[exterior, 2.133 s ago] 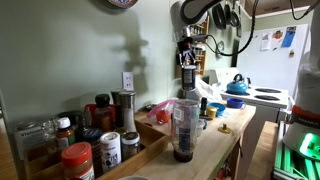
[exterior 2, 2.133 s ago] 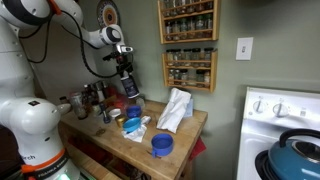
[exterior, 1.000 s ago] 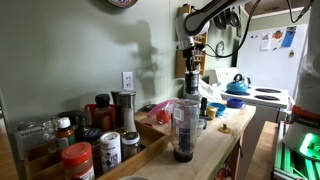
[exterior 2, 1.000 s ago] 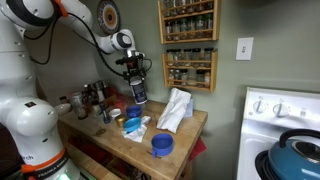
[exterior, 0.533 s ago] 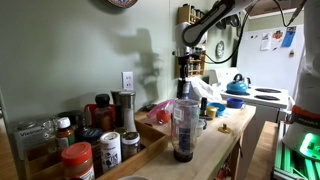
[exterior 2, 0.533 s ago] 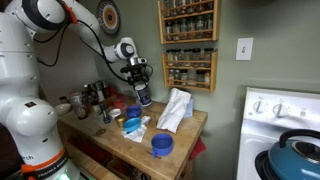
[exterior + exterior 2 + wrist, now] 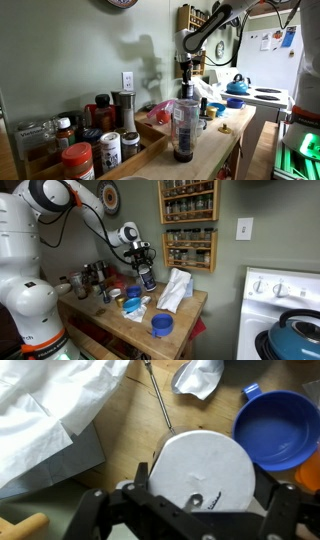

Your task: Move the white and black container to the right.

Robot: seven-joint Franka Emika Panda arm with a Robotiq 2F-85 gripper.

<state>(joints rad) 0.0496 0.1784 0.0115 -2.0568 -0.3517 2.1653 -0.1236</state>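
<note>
My gripper (image 7: 205, 495) is shut on the white and black container (image 7: 200, 465). In the wrist view I see only its round whitish face between the black fingers. In both exterior views the gripper (image 7: 146, 272) (image 7: 185, 68) holds the container (image 7: 149, 280) (image 7: 186, 79) in the air above the wooden counter (image 7: 185, 315), near its middle. Below it in the wrist view lie bare wood and the edge of a white cloth.
A blue bowl (image 7: 282, 422) (image 7: 162, 325) sits near the counter's front edge. A crumpled white cloth (image 7: 176, 288) (image 7: 50, 400) lies beside it. A tall clear tumbler (image 7: 184, 128) and several spice jars (image 7: 78, 158) stand close to the camera. A spice rack (image 7: 188, 225) hangs on the wall.
The arm has carried the container rightward and lower over the counter in the exterior view with the spice rack. The gripper has stayed shut on it.
</note>
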